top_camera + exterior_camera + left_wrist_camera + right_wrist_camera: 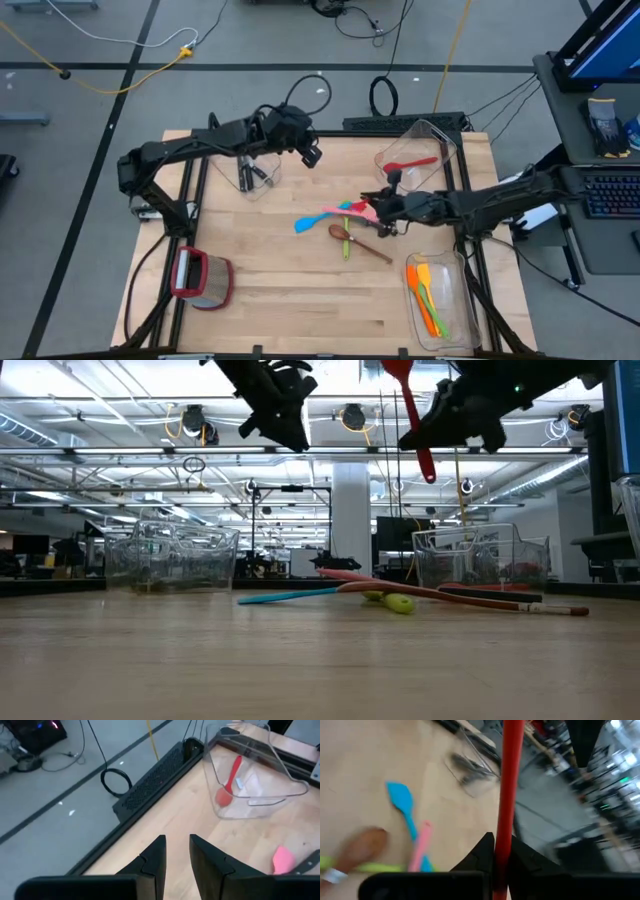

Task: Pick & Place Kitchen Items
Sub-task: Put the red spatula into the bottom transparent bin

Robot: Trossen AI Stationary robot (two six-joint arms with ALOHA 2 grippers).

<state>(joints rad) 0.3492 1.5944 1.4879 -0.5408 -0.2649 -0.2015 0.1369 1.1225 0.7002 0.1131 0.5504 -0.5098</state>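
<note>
My right gripper (385,207) is above the table's middle, shut on a red utensil (408,405) that stands nearly upright in the air. Below it, a blue spatula (308,224), a pink spatula (345,212), a wooden spoon (358,243) and a yellow-green spoon (347,243) lie flat in a loose pile on the tabletop. My left gripper (312,157) hangs over the table's far middle, open, with nothing between its fingers (155,857). My right gripper pinches the red utensil's slim handle (506,827) between its two fingers, a little above the handle's lower end (426,468). The fingers come roughly level from the table's right and lie across the handle. The utensil is lifted clear, its longer part rising above the fingers.
A clear bin (250,172) at the far left holds black-handled knives. A clear bin (432,140) at the far right holds a red spatula (229,779). A third bin (450,320) at the near right holds orange and green utensils. A red-rimmed container (200,280) lies near left.
</note>
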